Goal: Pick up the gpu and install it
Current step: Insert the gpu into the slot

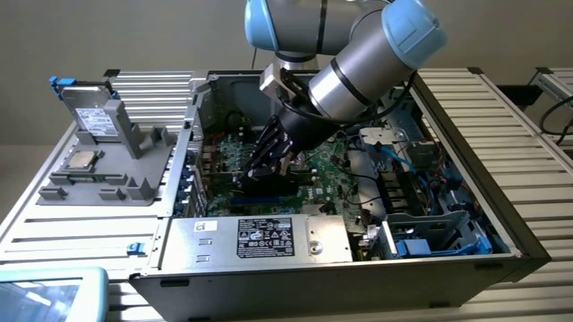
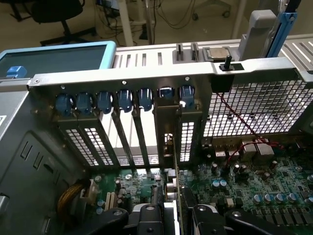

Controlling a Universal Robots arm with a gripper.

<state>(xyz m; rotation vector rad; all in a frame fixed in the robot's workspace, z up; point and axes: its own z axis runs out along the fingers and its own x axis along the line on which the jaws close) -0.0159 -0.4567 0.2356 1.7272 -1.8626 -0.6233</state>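
Note:
The gpu (image 1: 268,182) is a black-faced card held upright inside the open computer case (image 1: 501,201), low over the green motherboard (image 1: 336,178). My gripper (image 1: 271,168) is shut on it from above. In the wrist view the gpu (image 2: 168,115) is seen edge-on. Its thin green board runs down between my black fingers (image 2: 208,215). Its silver end bracket stands against the case's rear slot panel (image 2: 122,81), beside the perforated slot covers (image 2: 93,142). Whether the card's bottom edge sits in a motherboard slot is hidden.
A silver power supply (image 1: 268,238) lies at the case's near side, and a blue-tabbed drive cage (image 1: 434,241) with cables at the exterior view's right. A grey parts holder (image 1: 98,178) outside the case carries a silver drive (image 1: 94,121) and a processor (image 1: 82,159). Blue clips (image 2: 124,100) line the slot panel.

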